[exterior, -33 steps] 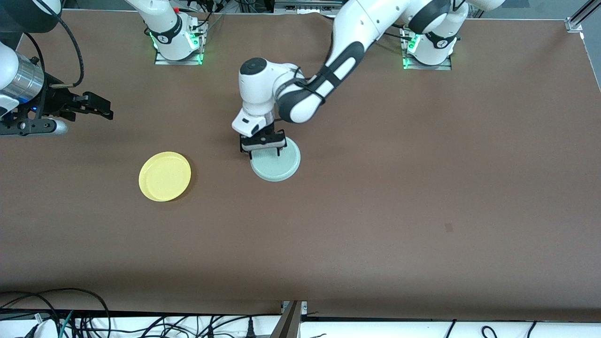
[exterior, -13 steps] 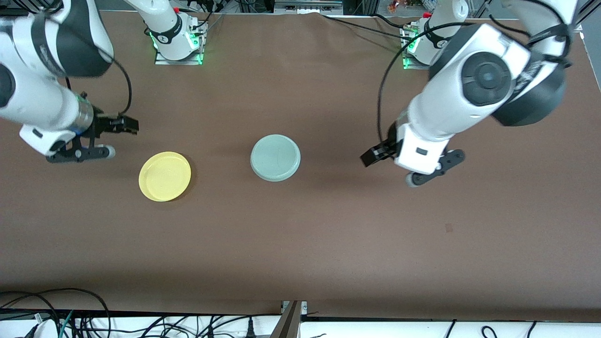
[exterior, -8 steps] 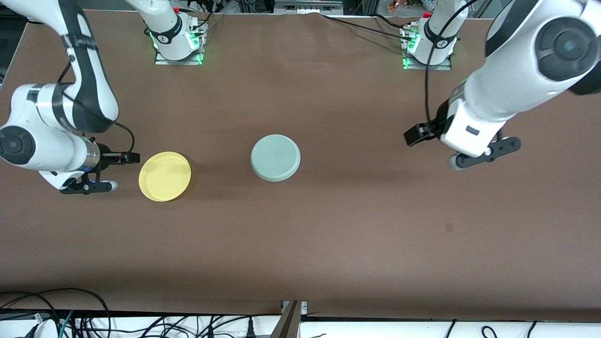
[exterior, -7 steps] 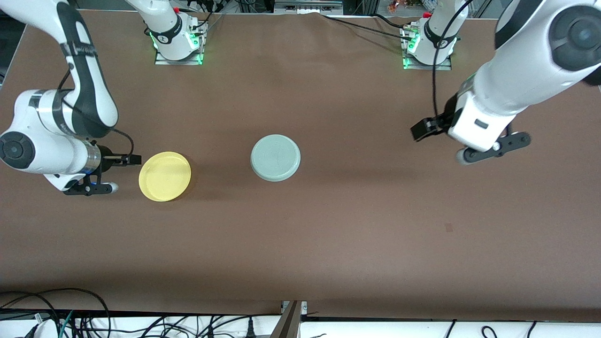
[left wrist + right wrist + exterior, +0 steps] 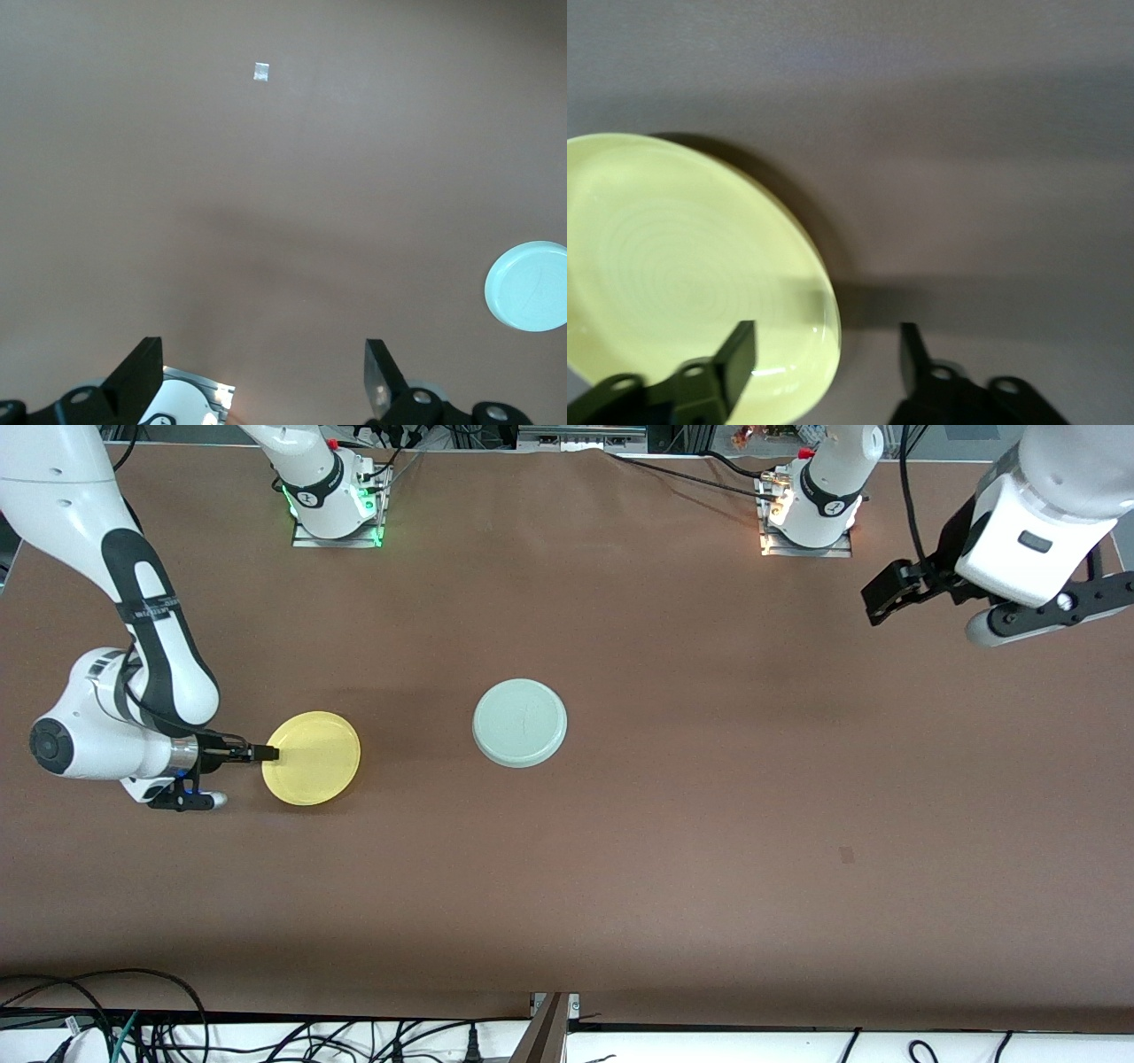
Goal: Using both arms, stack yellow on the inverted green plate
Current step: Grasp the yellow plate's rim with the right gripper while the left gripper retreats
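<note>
The yellow plate [image 5: 312,758] lies rim up toward the right arm's end of the table. The pale green plate [image 5: 520,722] lies upside down, base ring up, mid-table. My right gripper [image 5: 266,754] is low at the yellow plate's edge, open, its fingers straddling the rim: in the right wrist view one finger [image 5: 735,359] is over the yellow plate [image 5: 682,274], the other over bare table. My left gripper [image 5: 886,589] is open and empty, raised near the left arm's base. Its wrist view shows the green plate [image 5: 529,286] far off.
The brown table [image 5: 673,824] holds only the two plates. A small pale mark [image 5: 260,72] lies on the table. Both arm bases [image 5: 337,500] stand at the table's edge farthest from the front camera. Cables lie below the near edge.
My left gripper let go of the green plate and drew back toward its base. My right gripper came down and moved in to the yellow plate's rim.
</note>
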`<state>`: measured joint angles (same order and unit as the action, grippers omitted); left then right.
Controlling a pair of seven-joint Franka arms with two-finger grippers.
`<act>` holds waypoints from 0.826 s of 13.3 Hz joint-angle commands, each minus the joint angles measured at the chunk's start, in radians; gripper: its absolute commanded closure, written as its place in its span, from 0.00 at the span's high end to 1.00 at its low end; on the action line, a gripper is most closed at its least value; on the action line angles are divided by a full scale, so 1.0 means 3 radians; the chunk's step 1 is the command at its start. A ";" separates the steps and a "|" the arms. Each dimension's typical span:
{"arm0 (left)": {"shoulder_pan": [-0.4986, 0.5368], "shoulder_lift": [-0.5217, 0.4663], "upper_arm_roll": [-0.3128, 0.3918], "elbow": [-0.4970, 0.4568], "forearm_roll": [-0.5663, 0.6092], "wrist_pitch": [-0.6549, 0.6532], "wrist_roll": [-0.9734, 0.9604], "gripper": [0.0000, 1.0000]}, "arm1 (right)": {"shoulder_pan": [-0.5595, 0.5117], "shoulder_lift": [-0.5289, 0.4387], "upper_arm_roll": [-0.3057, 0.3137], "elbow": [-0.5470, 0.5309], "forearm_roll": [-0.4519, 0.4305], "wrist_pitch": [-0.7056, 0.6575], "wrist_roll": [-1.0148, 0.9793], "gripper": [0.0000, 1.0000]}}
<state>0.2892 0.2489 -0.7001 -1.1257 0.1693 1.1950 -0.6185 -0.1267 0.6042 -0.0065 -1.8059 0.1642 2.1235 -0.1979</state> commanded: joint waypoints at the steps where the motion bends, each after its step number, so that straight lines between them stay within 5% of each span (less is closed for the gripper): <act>1: 0.0191 -0.0068 0.0007 0.0035 -0.0063 -0.0082 0.0352 1.00 | -0.0053 0.0011 0.0032 0.0007 0.0082 0.0014 -0.0041 0.35; 2: 0.0308 -0.0144 0.0063 -0.0081 -0.0114 0.0045 0.0572 1.00 | -0.0094 0.0046 0.0037 0.0007 0.0087 0.0014 -0.0046 0.19; 3: 0.0471 -0.0438 0.0109 -0.0553 -0.0195 0.0390 0.0888 1.00 | -0.0094 0.0057 0.0042 0.0027 0.0082 -0.0017 -0.0051 0.05; 4: 0.0675 -0.0598 0.0110 -0.0847 -0.0333 0.0545 0.1058 1.00 | -0.0079 0.0057 0.0042 0.0037 0.0082 -0.0027 -0.0061 0.00; 11: 0.0984 -0.0595 0.0135 -0.1310 -0.0457 0.1011 0.1193 1.00 | -0.0068 -0.0019 0.0078 0.0149 0.0076 -0.0317 -0.0107 0.00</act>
<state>0.5556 0.1086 -0.6664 -1.4494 0.0638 1.4441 -0.2992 -0.1375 0.6137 -0.0013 -1.7956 0.1735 2.1023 -0.2133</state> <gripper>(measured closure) 0.000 0.982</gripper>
